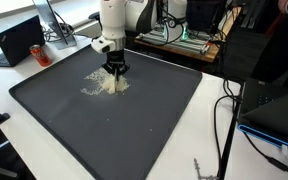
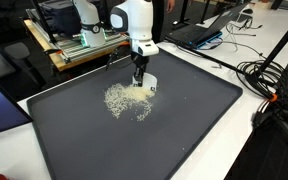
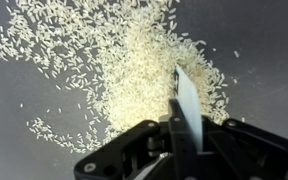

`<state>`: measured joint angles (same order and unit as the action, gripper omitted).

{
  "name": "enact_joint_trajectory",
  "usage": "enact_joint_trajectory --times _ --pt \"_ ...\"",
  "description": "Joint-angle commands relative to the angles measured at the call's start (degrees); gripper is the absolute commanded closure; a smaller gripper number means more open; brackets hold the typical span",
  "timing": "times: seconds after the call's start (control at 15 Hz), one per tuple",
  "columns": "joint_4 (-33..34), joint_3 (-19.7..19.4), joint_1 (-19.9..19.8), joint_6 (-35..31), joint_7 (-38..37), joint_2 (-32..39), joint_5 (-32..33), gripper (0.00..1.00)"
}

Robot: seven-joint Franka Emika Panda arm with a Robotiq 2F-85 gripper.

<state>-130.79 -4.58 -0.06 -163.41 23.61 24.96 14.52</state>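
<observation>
One arm reaches down over a wide dark mat [image 1: 134,135], and its gripper [image 1: 116,70] hangs low above a loose scatter of rice [image 1: 102,86] that lies on the part of the mat nearest the robot's base. In the wrist view the gripper [image 3: 172,128] comes in from the bottom edge with its jaws pressed fully together on a thin white blade [image 3: 188,100], which stands edge-on and pokes out past the fingertips toward the grains. The tip of the blade sits at the edge of the densest patch of rice [image 3: 114,60]; whether it actually touches the mat cannot be told from here. The grains spread out in a broad, uneven fan, thick in the middle and thinning to single kernels along the rim, with a small separate cluster lying off to one side. In an exterior view the gripper [image 2: 139,78] stands just beside the heap of rice [image 2: 124,100], and the white blade [image 2: 150,87] shows as a pale patch at its foot, right against the pile. The mat [image 2: 134,145] rests on a white table [image 1: 214,115]. Well apart from the rice, a black laptop [image 1: 22,40] sits off one corner of the mat, and a tangle of dark cables [image 2: 269,75] trails over the table beyond the opposite side.
</observation>
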Motion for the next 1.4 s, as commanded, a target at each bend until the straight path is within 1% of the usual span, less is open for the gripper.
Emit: enact_joint_trajectory --times 0.0,0.13,0.33,0.47,0.73,0.8,0.87,1.0,1.07,1.33 --pt "1.19 0.34 -0.45 1.54 -0.56 1.8 3.06 0.99" --pt "0.78 -0.07 0.12 1.52 -0.57 1.34 4.76 0.99" --pt "-0.48 1.7 -1.24 1.0 1.62 0.34 5.19 0.99" --pt "-1.79 5.08 -4.48 -0.01 5.35 -0.09 2.48 0.99" --pt "-3.57 12.24 -13.25 -2.06 12.79 0.57 -3.14 0.99" --pt "-4.11 13.66 -15.1 -2.33 14.74 0.34 -4.45 0.99" --pt "-5.14 13.89 -15.74 -2.85 15.62 -0.4 -4.64 0.99" --pt "-7.45 12.4 -14.85 -4.47 15.57 -2.43 -2.68 0.99" --pt "-8.69 10.33 -13.1 -5.49 14.46 -3.57 -0.63 0.99" --pt "-13.42 4.34 -8.09 -7.74 12.91 -7.66 6.56 0.99"
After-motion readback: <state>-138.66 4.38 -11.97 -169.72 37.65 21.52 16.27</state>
